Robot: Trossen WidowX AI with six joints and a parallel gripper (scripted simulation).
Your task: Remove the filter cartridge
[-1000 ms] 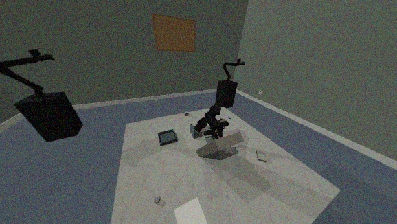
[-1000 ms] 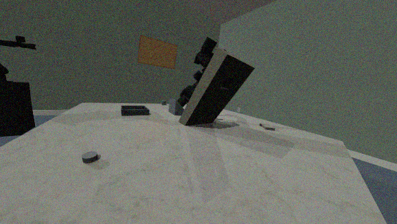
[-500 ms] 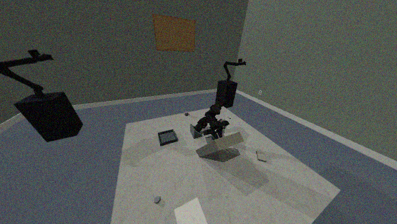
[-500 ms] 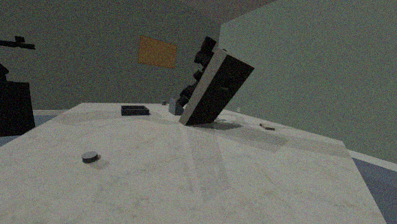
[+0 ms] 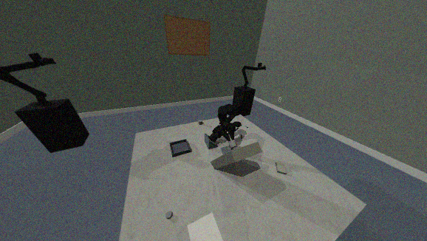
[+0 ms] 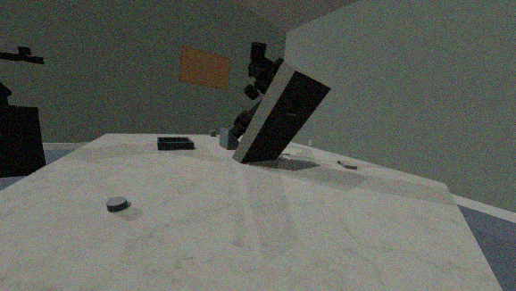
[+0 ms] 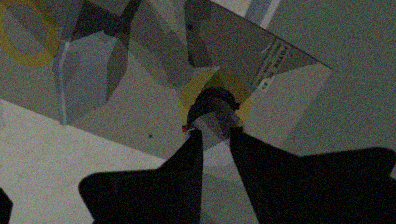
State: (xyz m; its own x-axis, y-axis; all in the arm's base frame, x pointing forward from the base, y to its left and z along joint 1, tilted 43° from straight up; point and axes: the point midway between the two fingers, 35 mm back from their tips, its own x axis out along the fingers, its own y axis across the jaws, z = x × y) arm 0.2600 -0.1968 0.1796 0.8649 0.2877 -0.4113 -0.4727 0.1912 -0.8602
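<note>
We see a patch of fine printed lines on the service panel (image 7: 274,60), too blurred to read. The filter cartridge (image 7: 216,106) shows as a dark round face inside a yellow ring, in the panel beside that print. The end effector (image 7: 216,134) is pinching the cartridge. The panel stands tilted on the surface (image 6: 250,223); the tray (image 6: 175,143) lies apart from it.
</note>
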